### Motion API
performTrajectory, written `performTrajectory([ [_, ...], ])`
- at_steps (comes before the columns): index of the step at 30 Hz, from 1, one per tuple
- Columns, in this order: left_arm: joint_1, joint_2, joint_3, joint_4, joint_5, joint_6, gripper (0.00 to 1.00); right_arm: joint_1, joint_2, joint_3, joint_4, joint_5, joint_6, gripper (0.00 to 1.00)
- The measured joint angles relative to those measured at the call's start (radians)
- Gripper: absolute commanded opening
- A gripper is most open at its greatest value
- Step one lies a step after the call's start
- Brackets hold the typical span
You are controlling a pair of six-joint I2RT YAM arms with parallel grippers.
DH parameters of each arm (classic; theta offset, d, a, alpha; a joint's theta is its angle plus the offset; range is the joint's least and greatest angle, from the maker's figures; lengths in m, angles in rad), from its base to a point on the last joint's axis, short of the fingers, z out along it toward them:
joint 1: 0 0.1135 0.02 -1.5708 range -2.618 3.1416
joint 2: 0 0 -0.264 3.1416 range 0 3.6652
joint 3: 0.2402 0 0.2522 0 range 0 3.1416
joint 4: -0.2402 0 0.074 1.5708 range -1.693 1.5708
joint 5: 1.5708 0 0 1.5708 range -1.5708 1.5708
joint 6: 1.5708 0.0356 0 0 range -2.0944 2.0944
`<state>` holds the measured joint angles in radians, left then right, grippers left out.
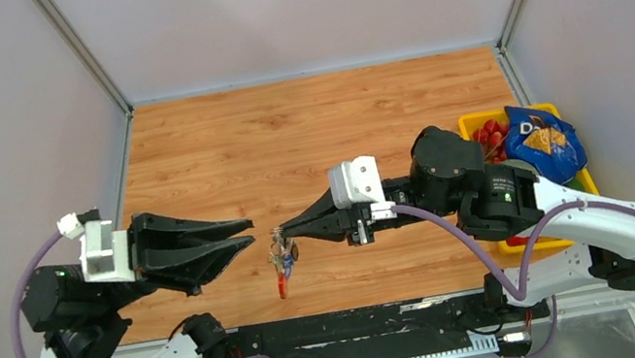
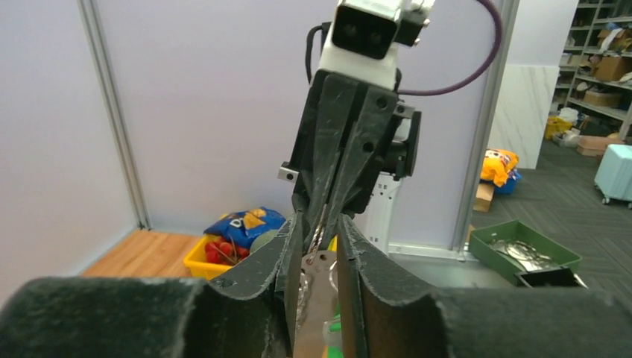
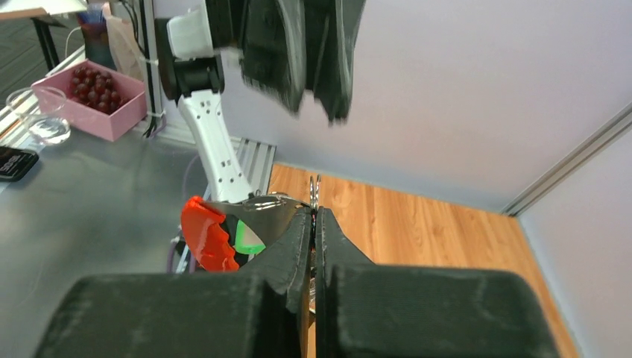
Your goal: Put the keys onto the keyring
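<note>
My right gripper [image 1: 282,234] is shut on the keyring [image 1: 284,262] and holds it above the wooden table, with the bunch hanging below the tips. In the right wrist view the thin metal ring [image 3: 314,186] sticks out between the closed fingertips [image 3: 298,231], with the red tag [image 3: 205,235], the green piece [image 3: 250,240] and the grey strap [image 3: 270,212] to the left. My left gripper [image 1: 250,231] is open and level with the bunch, just left of it. In the left wrist view the strap [image 2: 319,298] shows in the gap between its fingers [image 2: 358,261]. A key with a dark head is visible in the top view.
A yellow bin [image 1: 471,121] with a blue chip bag [image 1: 541,139] and red fruit stands at the table's right edge, under my right arm. It also shows in the left wrist view [image 2: 195,261]. A pink tray of grapes [image 3: 112,112] stands off the table.
</note>
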<state>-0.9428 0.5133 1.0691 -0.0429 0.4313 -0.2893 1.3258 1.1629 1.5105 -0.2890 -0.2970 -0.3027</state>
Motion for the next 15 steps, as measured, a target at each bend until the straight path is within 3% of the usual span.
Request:
performTrajectory([
  [7,0.0,-0.005,0.181,-0.266,0.003,0.054,0.43,0.0,0.011,0.059,-0.227,-0.015,0.04,0.0],
  [15,0.0,0.088,0.221,-0.494,0.05,0.064,0.44,0.0,0.066,0.12,-0.406,-0.069,0.114,0.0],
])
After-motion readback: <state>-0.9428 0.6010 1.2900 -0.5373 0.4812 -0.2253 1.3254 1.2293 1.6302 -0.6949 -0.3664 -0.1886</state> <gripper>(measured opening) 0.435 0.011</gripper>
